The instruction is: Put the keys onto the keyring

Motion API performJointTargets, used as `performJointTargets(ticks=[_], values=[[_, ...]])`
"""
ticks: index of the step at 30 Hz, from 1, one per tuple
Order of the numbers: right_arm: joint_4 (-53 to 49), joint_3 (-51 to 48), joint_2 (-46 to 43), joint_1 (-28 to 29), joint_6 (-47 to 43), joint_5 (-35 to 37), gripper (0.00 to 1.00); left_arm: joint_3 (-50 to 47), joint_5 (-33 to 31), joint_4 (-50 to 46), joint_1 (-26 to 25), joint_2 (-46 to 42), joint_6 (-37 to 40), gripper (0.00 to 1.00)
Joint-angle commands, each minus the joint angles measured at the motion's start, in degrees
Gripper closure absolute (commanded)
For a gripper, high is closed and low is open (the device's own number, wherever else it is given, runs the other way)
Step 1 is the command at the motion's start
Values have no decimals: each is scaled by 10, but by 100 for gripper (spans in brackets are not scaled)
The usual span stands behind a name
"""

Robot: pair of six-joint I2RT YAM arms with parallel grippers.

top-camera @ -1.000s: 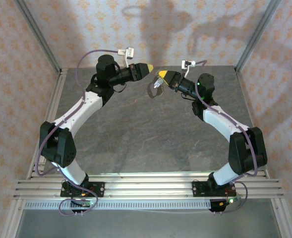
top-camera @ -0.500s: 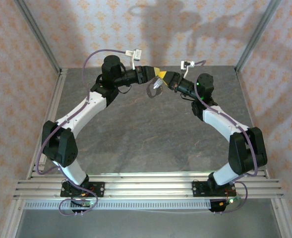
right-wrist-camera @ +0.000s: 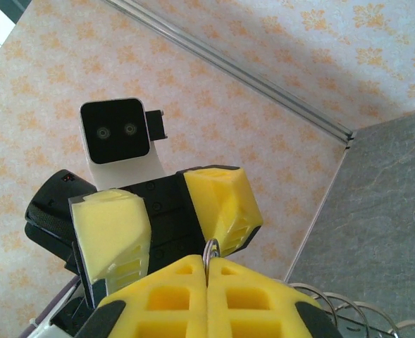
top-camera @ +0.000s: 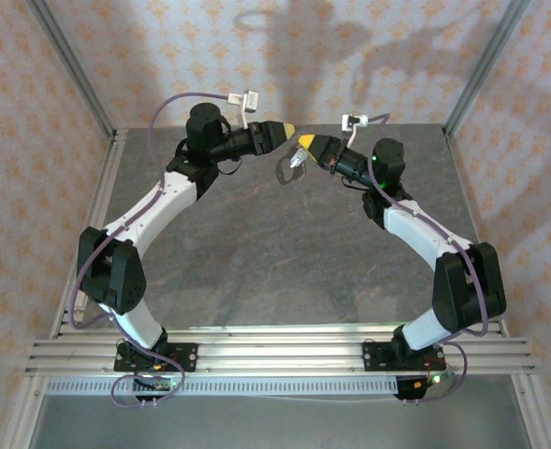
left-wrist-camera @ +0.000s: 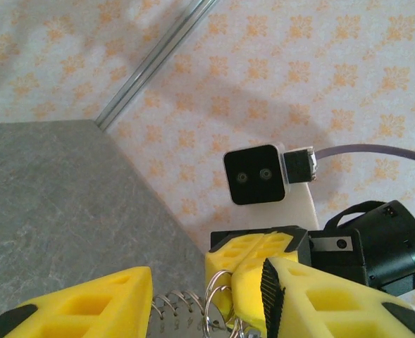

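Top view: the keyring [top-camera: 294, 165] dangles from the shut right jaws above the far end of the grey stone-look bench [top-camera: 256, 253], with patterned walls [top-camera: 32, 112] close round it. The key is too small to tell.

Left wrist: the left jaws are partly wide and empty, with the keyring's coil [left-wrist-camera: 172, 307] ahead. Approach slowly and centred.

Right wrist: the jaws pinch its wire, and that grip must not slacken.

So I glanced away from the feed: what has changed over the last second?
The left gripper moved in to the right gripper, then drew back to the left, jaws open. The right gripper stayed put, shut on the keyring.
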Motion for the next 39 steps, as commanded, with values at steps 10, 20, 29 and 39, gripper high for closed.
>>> performJointTargets(ticks=[10, 20, 29, 39], values=[[22, 1, -24, 3, -10, -9, 100, 27, 48, -12, -18, 16, 22, 61], [18, -3, -23, 3, -16, -8, 100, 21, 59, 2, -23, 13, 17, 81], [13, -3, -23, 3, -19, -7, 100, 17, 63, 10, -24, 9, 14, 95], [-11, 9, -37, -4, -20, 10, 74, 5, 11, 5, -32, 3, 4, 100]])
